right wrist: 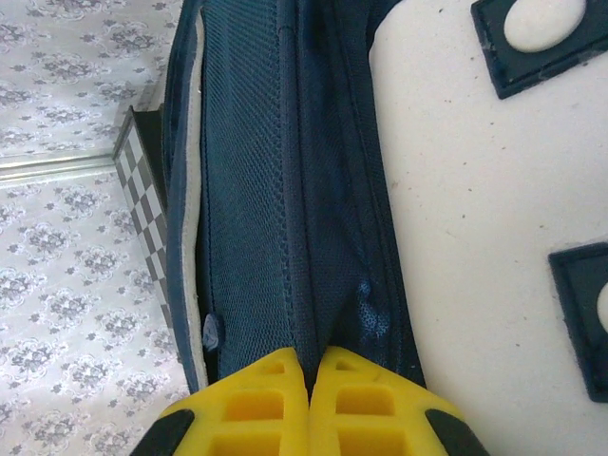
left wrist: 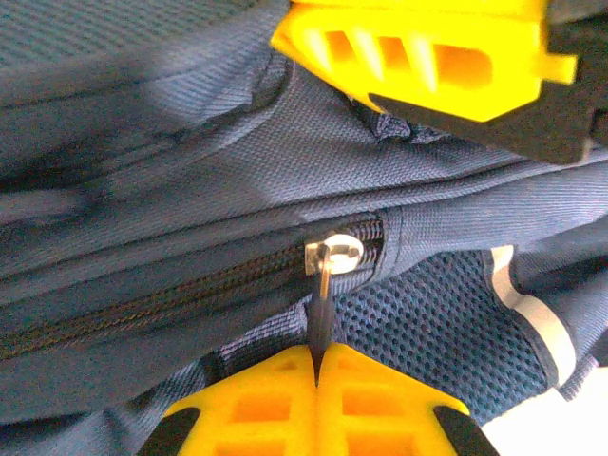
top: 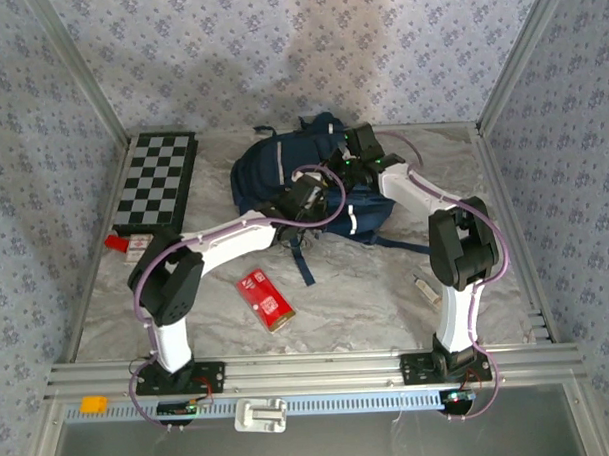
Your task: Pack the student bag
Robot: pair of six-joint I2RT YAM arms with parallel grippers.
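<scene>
The student bag (top: pixel 268 174), a navy backpack, lies at the back middle of the table. My left gripper (top: pixel 318 192) is on its middle part. In the left wrist view my left gripper (left wrist: pixel 315 353) is shut on the dark zipper pull (left wrist: pixel 323 294), which hangs from the silver slider (left wrist: pixel 334 253) at the end of a closed zipper. My right gripper (top: pixel 344 167) is just behind it, and its yellow finger (left wrist: pixel 427 66) shows at the top of the left wrist view. In the right wrist view my right gripper (right wrist: pixel 309 356) is shut on a fold of the bag's navy mesh fabric (right wrist: pixel 247 190).
A checkered board (top: pixel 158 178) lies at the back left, with a small red item (top: pixel 120 242) at its near end. A red packet (top: pixel 264 297) lies in front of the bag. A small object (top: pixel 424 287) rests beside the right arm. Metal rails frame the table.
</scene>
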